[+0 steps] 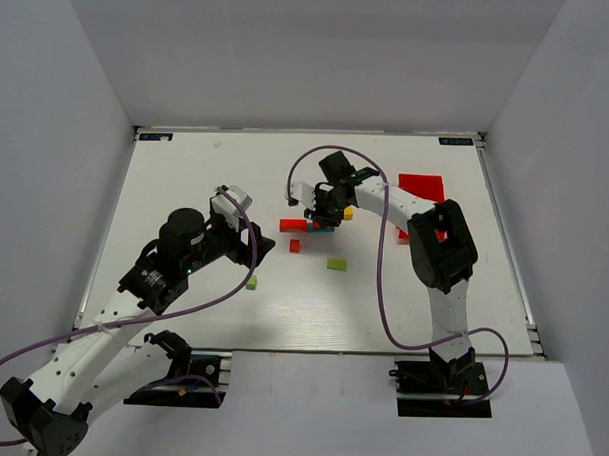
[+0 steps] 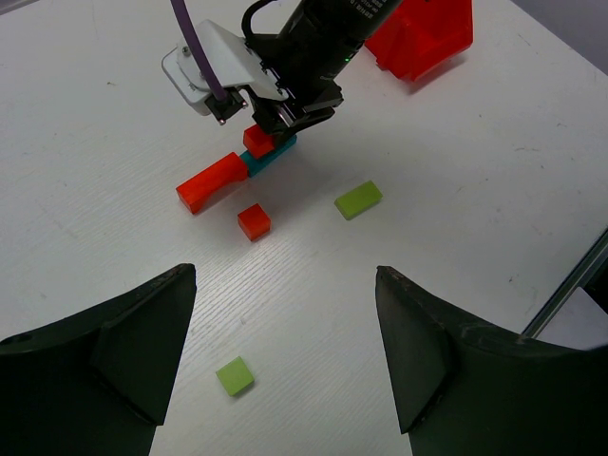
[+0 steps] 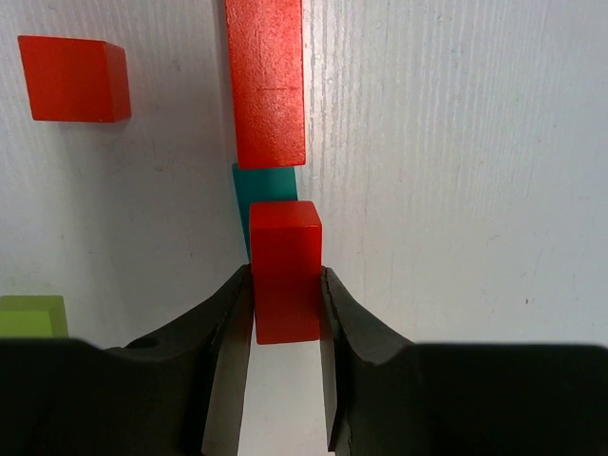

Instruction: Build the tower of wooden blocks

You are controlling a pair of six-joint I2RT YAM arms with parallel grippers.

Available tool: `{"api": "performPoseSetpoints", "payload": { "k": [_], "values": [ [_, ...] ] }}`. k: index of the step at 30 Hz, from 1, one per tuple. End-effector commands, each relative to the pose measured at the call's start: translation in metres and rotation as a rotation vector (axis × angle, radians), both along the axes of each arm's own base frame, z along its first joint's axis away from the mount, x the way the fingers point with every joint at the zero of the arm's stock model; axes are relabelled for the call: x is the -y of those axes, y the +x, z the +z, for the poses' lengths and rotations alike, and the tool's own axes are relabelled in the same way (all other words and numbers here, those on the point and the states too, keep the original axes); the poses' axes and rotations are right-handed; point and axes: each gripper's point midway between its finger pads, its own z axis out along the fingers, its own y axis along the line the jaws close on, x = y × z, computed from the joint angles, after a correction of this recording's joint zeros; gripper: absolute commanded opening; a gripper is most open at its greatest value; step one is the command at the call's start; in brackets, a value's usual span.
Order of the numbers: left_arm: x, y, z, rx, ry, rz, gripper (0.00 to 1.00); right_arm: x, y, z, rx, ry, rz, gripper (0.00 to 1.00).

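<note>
My right gripper (image 3: 285, 290) is shut on a small red block (image 3: 285, 261), its fingers (image 3: 233, 313) pressed to both sides. The block is over a teal bar (image 3: 265, 182) that lies end to end with a long red bar (image 3: 266, 81); I cannot tell if block and bar touch. The left wrist view shows the same red block (image 2: 257, 141) on the teal bar (image 2: 271, 158) under the right gripper (image 2: 290, 119). A loose red cube (image 2: 254, 221) and two green blocks (image 2: 358, 199) (image 2: 234, 376) lie nearby. My left gripper (image 2: 285, 342) hovers open and empty above the small green block.
A red plastic tray (image 1: 423, 187) stands at the back right. A yellow block (image 1: 348, 214) lies beside the right gripper (image 1: 320, 211). White walls surround the table (image 1: 186, 184). The right arm's purple cable (image 1: 383, 281) loops over the table.
</note>
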Motion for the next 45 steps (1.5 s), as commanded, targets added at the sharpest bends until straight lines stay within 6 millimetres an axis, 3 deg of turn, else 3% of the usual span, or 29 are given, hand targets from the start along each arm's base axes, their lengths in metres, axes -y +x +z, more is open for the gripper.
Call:
{"api": "performPoseSetpoints", "payload": {
  "k": [1, 45],
  "values": [
    [0.0, -0.001, 0.006, 0.019, -0.017, -0.007, 0.86, -0.008, 0.01, 0.009, 0.053, 0.017, 0.005, 0.08],
    [0.0, -0.001, 0.006, 0.019, -0.017, -0.007, 0.86, -0.011, -0.004, -0.001, 0.027, -0.005, 0.11, 0.13]
  ]
}}
